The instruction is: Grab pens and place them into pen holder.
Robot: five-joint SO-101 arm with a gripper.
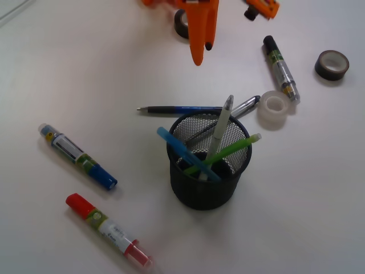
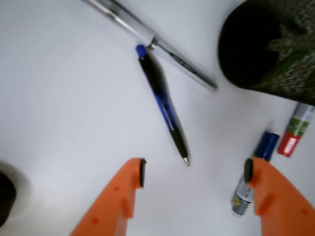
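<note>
Plainly, the main risk lies with the dark blue-black pen flat on the white table: its blue end touches, or nearly touches, the silver pen beside it, so a slightly off-centre descent could nudge both, roll the slim barrel off the fingertips, or push it against the black mesh pen holder close by. Three pens, light blue, white-grey and light green, already lean inside that cup. The orange gripper hangs above the table, jaws spread wide, holding and touching nothing, the blue-black pen's tip between them.
</note>
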